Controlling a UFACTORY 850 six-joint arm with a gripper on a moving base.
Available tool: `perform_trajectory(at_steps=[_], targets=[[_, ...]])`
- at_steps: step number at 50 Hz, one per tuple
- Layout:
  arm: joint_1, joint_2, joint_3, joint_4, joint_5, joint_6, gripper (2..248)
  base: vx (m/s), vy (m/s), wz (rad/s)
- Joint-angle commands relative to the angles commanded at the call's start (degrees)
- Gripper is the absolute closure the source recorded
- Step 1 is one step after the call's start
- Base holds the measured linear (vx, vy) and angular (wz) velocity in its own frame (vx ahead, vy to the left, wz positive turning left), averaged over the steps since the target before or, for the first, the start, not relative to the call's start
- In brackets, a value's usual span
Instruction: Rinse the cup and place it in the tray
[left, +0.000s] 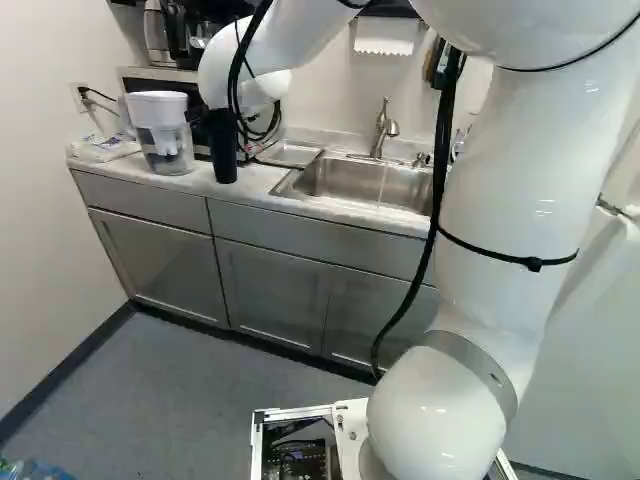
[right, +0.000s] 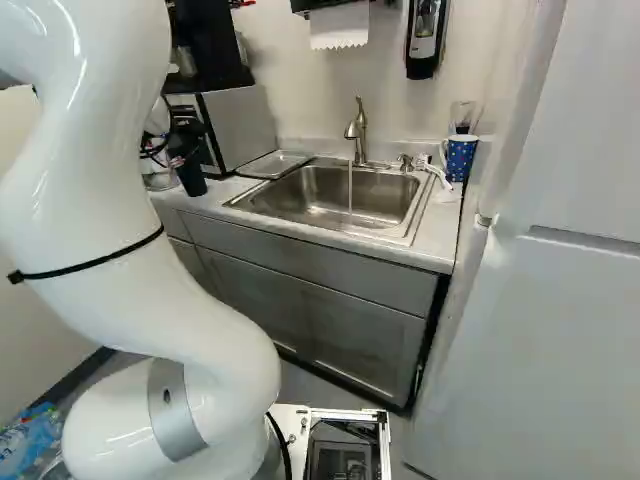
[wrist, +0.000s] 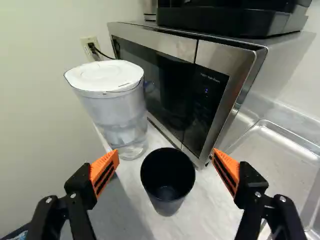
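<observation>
The gripper (right: 185, 134) is spread wide: in the wrist view, the orange pads (wrist: 103, 171) of the gripper (wrist: 165, 151) stand well apart, and it holds nothing. The cup (wrist: 165, 201) appears between and ahead of the fingers, with some room on its two sides; neither finger touches it. It stands upright on the counter (wrist: 212, 207), near the front edge. The microwave (wrist: 200, 92) is close behind the cup, and the jug (wrist: 117, 110) is near on one side, so on these sides the room is narrow. On the other side, a bare part of the counter lies between the cup and the tray (right: 272, 165). The tray is beside the sink (right: 330, 215), into which water runs from the faucet (right: 357, 130). The cup is black and its mouth is open to above; its inside is dark, with a faint shine at the bottom.
</observation>
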Motion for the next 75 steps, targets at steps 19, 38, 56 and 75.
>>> perform_trajectory(at_steps=[19,38,56,75], targets=[[0.4,-0.1,2.3,0.0,3.0,0.0,3,0.0,0.0,0.0],[0.7,-0.1,4.6,0.0,6.0,0.0,3,0.0,0.0,0.0],[0.5,-0.4,6.5,0.0,8.5,0.0,3,0.0,0.0,0.0],[0.3,-1.1,8.1,0.0,11.6,0.0,3,0.0,0.0,0.0]])
